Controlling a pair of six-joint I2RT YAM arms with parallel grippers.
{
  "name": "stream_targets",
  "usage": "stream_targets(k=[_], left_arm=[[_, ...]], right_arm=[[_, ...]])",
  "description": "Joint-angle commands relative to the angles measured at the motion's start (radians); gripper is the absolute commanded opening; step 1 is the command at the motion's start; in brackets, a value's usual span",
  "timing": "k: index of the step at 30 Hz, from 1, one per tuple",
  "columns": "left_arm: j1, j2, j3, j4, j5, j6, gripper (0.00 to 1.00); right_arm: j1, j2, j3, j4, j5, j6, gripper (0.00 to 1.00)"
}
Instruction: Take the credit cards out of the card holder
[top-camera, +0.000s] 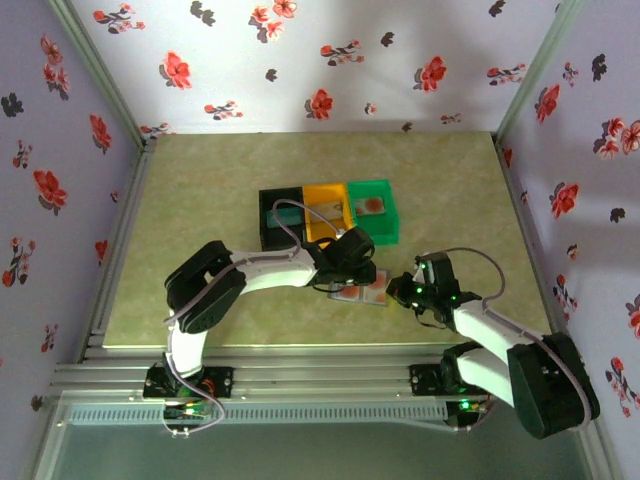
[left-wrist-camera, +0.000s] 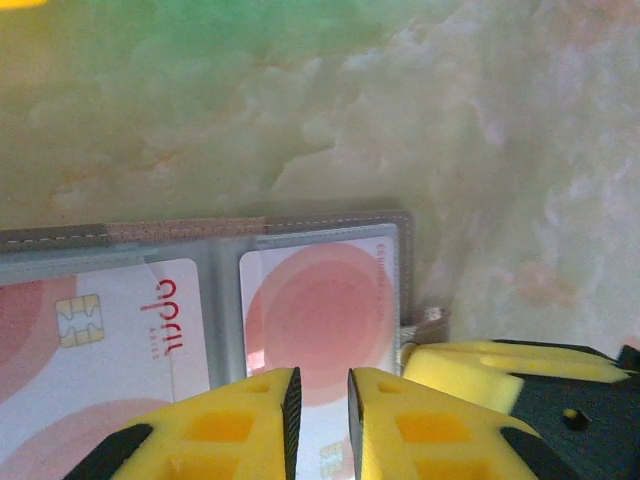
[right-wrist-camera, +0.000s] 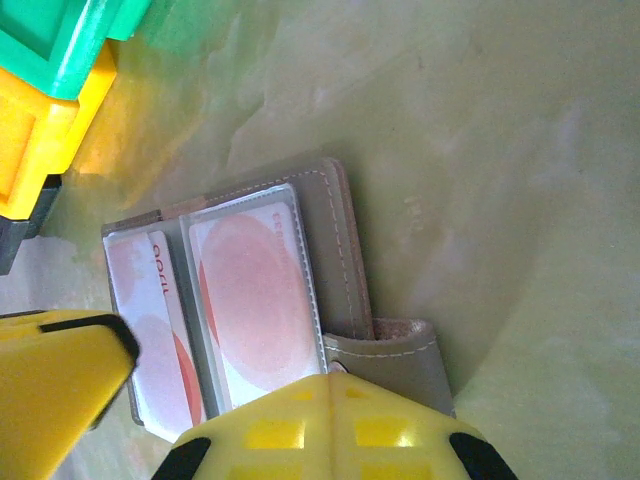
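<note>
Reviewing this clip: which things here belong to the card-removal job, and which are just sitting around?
Job: card holder; credit cards in its sleeves; loose credit card in the green bin; left gripper; right gripper, shut.
Lying about: black bin; orange bin; green bin itself.

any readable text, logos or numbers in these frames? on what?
"oppa" (red, sideways, letters unsure): on the left credit card in the card holder.
Small print beside that word: too small to read.
Faint line on the right credit card, along its edge: blurred, unreadable.
</note>
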Motion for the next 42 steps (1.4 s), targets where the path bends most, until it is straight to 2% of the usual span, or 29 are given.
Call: stream_targets(k=[1, 30, 42], left_arm=[[0.003, 0.021, -0.009, 0.017, 0.005, -0.009, 0.24], [0.004, 0.064, -0.064, 0.058, 0.004, -0.012, 0.23], [0.004, 0.078, -0.094, 0.069, 0.001, -0.005, 0.26]], right_arm=[[-0.008, -0.011, -0.016, 0.012, -0.004, -0.009, 0.0], [-0.011, 0.0, -0.026, 0.027, -0.005, -0.008, 0.0], [-0.012, 0.006, -0.034, 0.037, -0.004, -0.008, 0.0]])
